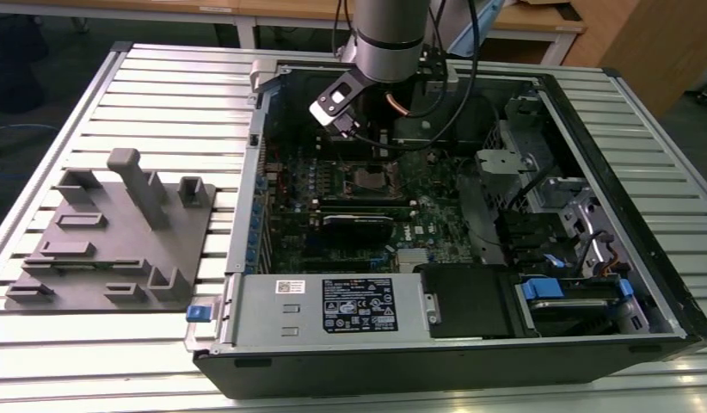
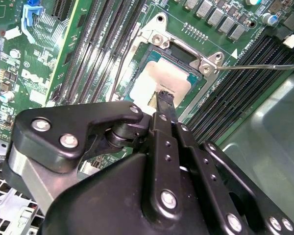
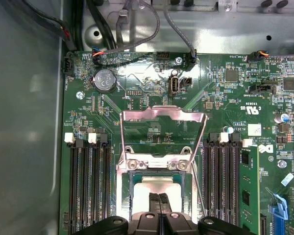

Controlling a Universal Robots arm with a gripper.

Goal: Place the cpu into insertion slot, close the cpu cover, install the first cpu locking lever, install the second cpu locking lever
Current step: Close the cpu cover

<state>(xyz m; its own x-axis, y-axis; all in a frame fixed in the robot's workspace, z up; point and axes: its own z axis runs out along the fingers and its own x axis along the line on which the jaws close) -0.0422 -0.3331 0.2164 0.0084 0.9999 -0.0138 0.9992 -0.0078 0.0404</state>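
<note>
The cpu, a flat square with a silver-grey top, lies in the insertion slot on the green board. My gripper is directly over the cpu with its black fingers pressed together; whether the tips touch the chip I cannot tell. The cpu cover stands swung up from its hinge at the slot's far edge. One thin wire lever sticks out, unlatched, beside the slot.
Black memory slots flank the slot on both sides. Cables run along the case wall behind the board. In the exterior view a grey fixture plate lies on the table left of the open case.
</note>
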